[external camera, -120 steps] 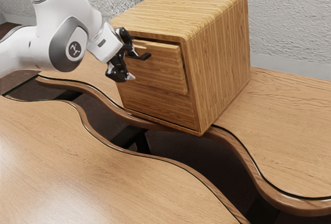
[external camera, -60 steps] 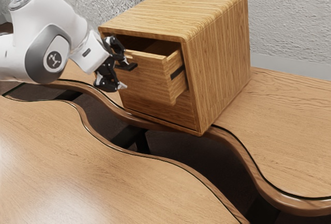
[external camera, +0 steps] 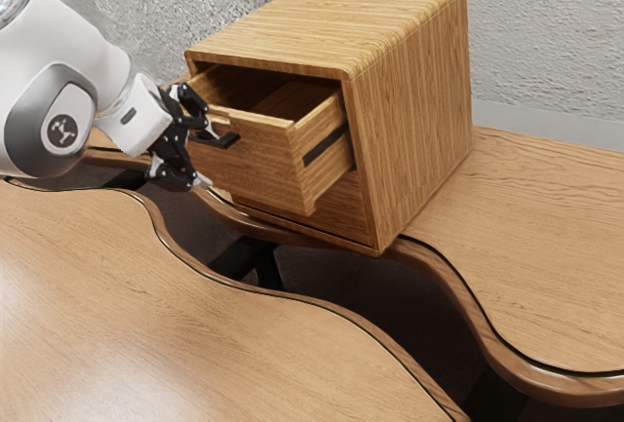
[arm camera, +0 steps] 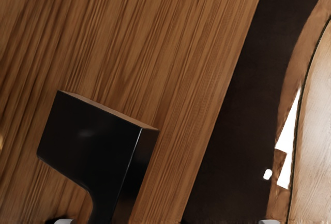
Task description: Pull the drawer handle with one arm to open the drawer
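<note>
A wooden cabinet (external camera: pixel 409 100) stands on the far table. Its upper drawer (external camera: pixel 278 149) is pulled partway out toward the exterior view's left, and its hollow inside shows from above. A black handle (external camera: pixel 224 139) sticks out of the drawer front. My gripper (external camera: pixel 202 152) is at that handle, one finger above it and one below, standing wide apart, so it is open around the handle. In the wrist view the black handle (arm camera: pixel 93 151) looms close against the wood-grain drawer front (arm camera: pixel 155 53).
The cabinet rests near the wavy edge of the far table (external camera: pixel 546 247). A second wooden table (external camera: pixel 117 325) lies in front, with a dark curving gap (external camera: pixel 390 295) between the two. A grey rough wall (external camera: pixel 546 22) stands behind.
The drawer has slid out toward the exterior view's left, from nearly closed to well out. My hand has moved left with the handle throughout.
</note>
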You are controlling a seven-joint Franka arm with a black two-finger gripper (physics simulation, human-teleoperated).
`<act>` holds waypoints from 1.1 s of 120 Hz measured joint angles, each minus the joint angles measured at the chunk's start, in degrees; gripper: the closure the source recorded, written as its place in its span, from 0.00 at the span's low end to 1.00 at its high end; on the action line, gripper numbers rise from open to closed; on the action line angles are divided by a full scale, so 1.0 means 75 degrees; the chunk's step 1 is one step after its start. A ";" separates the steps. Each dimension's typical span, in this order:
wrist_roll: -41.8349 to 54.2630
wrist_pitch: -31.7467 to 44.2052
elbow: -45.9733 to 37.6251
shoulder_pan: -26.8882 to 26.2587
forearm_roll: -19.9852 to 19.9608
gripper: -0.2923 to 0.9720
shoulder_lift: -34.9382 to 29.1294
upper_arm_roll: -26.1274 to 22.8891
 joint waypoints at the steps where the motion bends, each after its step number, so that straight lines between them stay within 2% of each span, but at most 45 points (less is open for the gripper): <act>1: 0.0000 0.0001 -0.0022 -0.0018 0.0010 0.45 -0.0019 0.0026; 13: -0.0002 0.0013 -0.0260 -0.0346 0.0163 0.43 -0.0266 0.0468; 28: -0.0009 0.0028 -0.0547 -0.0420 0.0190 0.42 -0.0532 0.0582; 37: -0.0013 0.0028 -0.0688 -0.0469 0.0127 0.50 -0.0704 0.0585; 49: -0.0019 0.0020 -0.0914 -0.0488 0.0104 0.54 -0.0990 0.0580; 63: -0.0028 0.0011 -0.1224 -0.0499 0.0116 0.46 -0.1284 0.0577; 78: -0.0036 0.0003 -0.1548 -0.0510 0.0229 0.45 -0.1663 0.0598; 84: -0.0037 0.0001 -0.1646 -0.0521 0.0316 0.49 -0.1808 0.0638; 92: -0.0042 0.0001 -0.1804 -0.0518 0.0388 0.51 -0.2005 0.0695; 103: -0.0048 -0.0032 -0.1973 -0.0517 0.0500 0.60 -0.2306 0.0748; 123: -0.0055 -0.0135 -0.2173 -0.0531 0.0635 0.48 -0.2588 0.0886; 132: -0.0056 -0.0170 -0.2170 -0.0536 0.0654 0.49 -0.2600 0.0904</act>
